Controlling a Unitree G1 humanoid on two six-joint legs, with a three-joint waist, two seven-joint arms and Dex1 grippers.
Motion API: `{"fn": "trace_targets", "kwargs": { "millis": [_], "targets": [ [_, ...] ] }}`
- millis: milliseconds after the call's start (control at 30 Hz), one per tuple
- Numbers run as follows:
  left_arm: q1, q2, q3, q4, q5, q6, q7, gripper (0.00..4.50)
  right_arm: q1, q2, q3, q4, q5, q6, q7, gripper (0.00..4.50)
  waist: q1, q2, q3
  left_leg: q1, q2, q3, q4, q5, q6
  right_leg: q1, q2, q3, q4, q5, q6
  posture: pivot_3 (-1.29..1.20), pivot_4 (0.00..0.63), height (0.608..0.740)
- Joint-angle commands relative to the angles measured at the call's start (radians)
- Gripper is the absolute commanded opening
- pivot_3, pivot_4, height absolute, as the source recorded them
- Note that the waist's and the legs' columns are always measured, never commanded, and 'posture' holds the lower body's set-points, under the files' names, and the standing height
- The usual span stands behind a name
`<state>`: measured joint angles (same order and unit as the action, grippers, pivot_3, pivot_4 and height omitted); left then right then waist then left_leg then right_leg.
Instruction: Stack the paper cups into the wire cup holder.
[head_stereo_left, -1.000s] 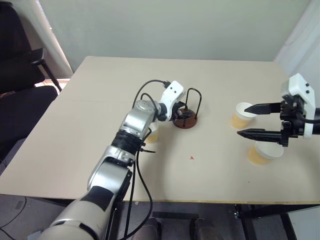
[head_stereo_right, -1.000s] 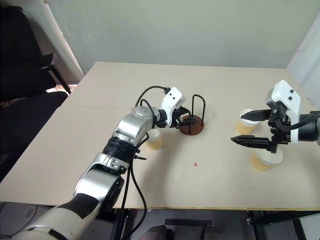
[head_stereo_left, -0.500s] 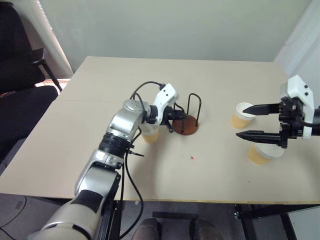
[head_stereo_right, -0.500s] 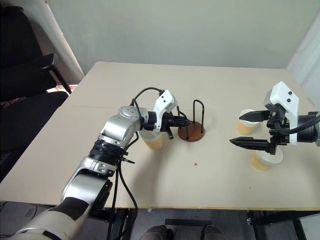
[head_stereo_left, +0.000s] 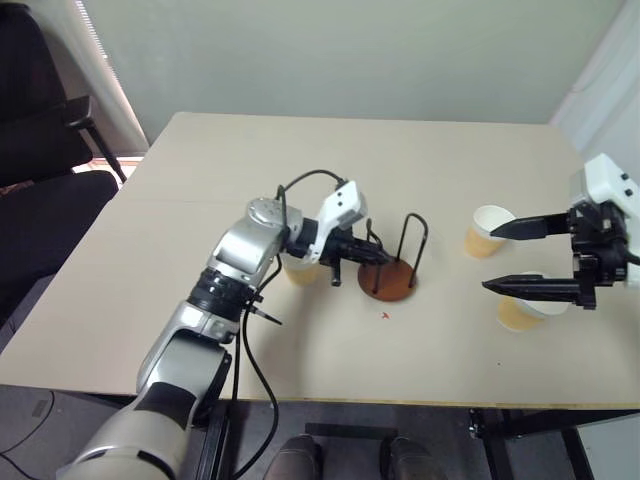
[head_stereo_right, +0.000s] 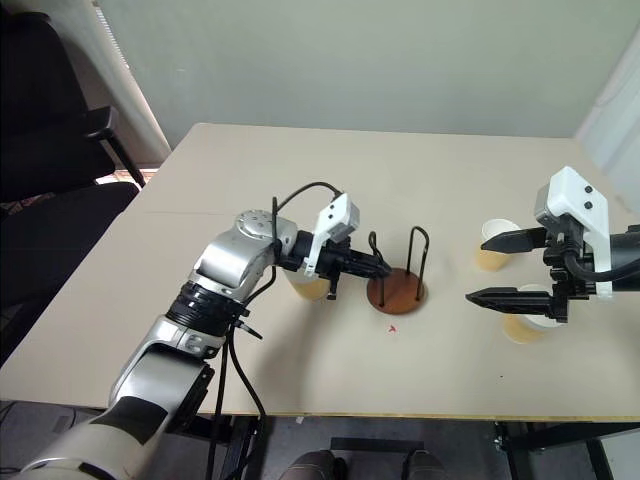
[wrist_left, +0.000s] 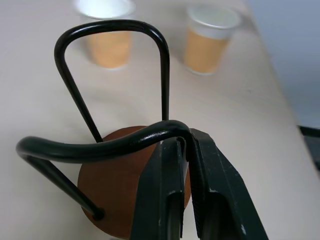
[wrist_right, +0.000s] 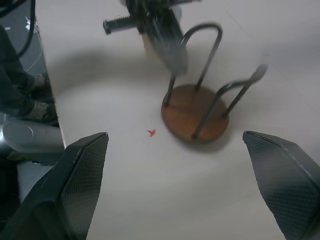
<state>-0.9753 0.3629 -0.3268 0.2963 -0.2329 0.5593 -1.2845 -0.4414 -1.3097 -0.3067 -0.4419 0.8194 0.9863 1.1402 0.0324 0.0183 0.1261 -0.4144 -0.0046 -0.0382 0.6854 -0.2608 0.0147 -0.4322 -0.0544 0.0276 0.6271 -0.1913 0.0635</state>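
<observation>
Pinching one wire loop of the holder, the left pincer has its fingers pressed onto the wire near its top; the holder stands upright near the middle of the desk. Gripped that high, it could tip or skid if the arm pulls sideways, and the thin wire may slip out. The holder is empty. One cup stands just behind the left wrist and could be knocked over. Two cups, both empty, stand to the right by the spread, empty right pincer.
</observation>
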Motion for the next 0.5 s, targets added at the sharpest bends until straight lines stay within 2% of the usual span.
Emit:
{"fn": "trace_targets", "kwargs": {
  "millis": [33, 233, 433, 467, 500],
  "targets": [
    [0.009, -0.023, -0.045, -0.077, 0.008, -0.039, -0.022, 0.06, 0.003, -0.033, -0.059, -0.007, -0.009, -0.02, 0.008, 4.5, 0.0, 0.0, 0.0, 0.0, 0.0, 0.0, 0.0, 0.0, 0.0, 0.0, 0.0, 0.0, 0.0, 0.0, 0.0, 0.0, 0.15, 0.74],
    [0.027, -0.049, -0.121, -0.031, 0.091, -0.158, -0.004, 0.06, 0.017, -0.038, -0.071, -0.021, 0.001, -0.018, 0.0, 4.5, 0.0, 0.0, 0.0, 0.0, 0.0, 0.0, 0.0, 0.0, 0.0, 0.0, 0.0, 0.0, 0.0, 0.0, 0.001, 0.0, 0.15, 0.74],
    [0.038, -0.018, -0.159, -0.009, 0.172, -0.269, 0.005, 0.06, 0.026, -0.032, -0.072, -0.028, 0.005, -0.021, -0.01, 4.5, 0.0, 0.0, 0.0, 0.003, 0.0, 0.0, 0.002, 0.0, 0.002, 0.004, 0.0, 0.0, 0.0, 0.001, 0.002, 0.0, 0.15, 0.74],
    [0.038, -0.008, -0.165, -0.013, 0.181, -0.281, -0.003, 0.6, 0.025, -0.032, -0.067, -0.027, 0.003, -0.024, -0.01, 4.5, -0.001, 0.0, 0.0, 0.004, 0.0, 0.0, 0.002, 0.0, 0.002, 0.006, 0.0, 0.0, 0.0, 0.001, 0.002, 0.0, 0.15, 0.74],
    [0.038, 0.003, -0.16, -0.022, 0.182, -0.289, -0.008, 0.85, 0.02, -0.031, -0.06, -0.023, 0.001, -0.029, -0.009, 4.5, -0.002, 0.001, 0.0, 0.006, 0.0, 0.0, 0.002, 0.0, 0.003, 0.007, 0.0, 0.0, 0.0, 0.001, 0.002, 0.0, 0.15, 0.74]
  ]
}}
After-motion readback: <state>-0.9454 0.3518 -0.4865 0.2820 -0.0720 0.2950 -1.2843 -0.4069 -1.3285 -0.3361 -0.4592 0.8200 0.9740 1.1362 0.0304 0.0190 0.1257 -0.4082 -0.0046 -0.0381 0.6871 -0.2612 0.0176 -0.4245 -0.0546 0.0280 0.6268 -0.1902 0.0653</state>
